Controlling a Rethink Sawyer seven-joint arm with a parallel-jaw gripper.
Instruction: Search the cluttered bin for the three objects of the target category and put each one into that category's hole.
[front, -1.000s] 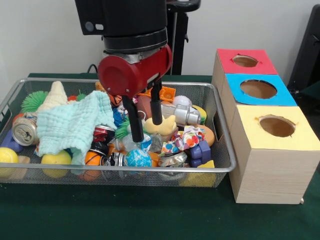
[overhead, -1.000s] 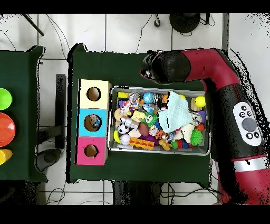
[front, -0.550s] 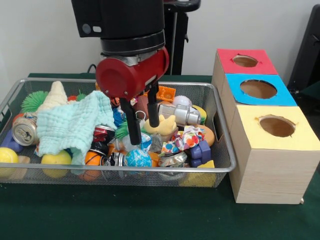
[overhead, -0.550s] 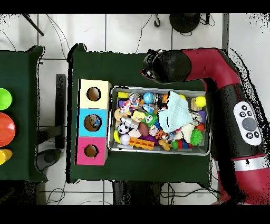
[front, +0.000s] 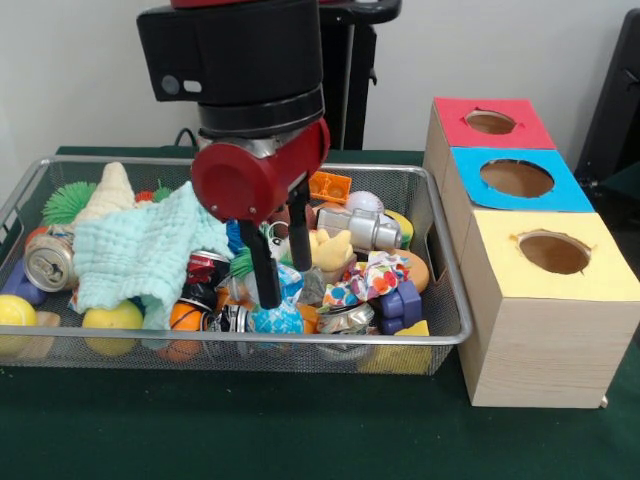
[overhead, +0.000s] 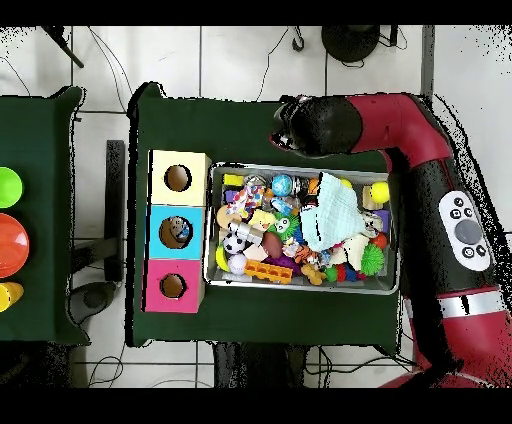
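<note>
At far left in the front view we see a crushed can (front: 48, 262) lying against the wire bin (front: 440, 262) wall, a mint cloth (front: 145, 246) draped beside it. Our gripper (front: 283, 267) hangs high by the bin's near long edge, fingers spread and holding nothing, tips well clear of a blue-green ball (front: 276, 318). Right of the bin stand the yellow (front: 553, 252), blue (front: 516, 178) and red (front: 490, 122) holes.

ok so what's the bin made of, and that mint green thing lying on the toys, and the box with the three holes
The bin looks like silvery metal wire mesh: you see through its walls. The mint green thing seems soft, crinkly woven cloth, draped in folds. The box looks like pale wood with visible grain, its top covered in matte coloured panels, possibly paper.
</note>
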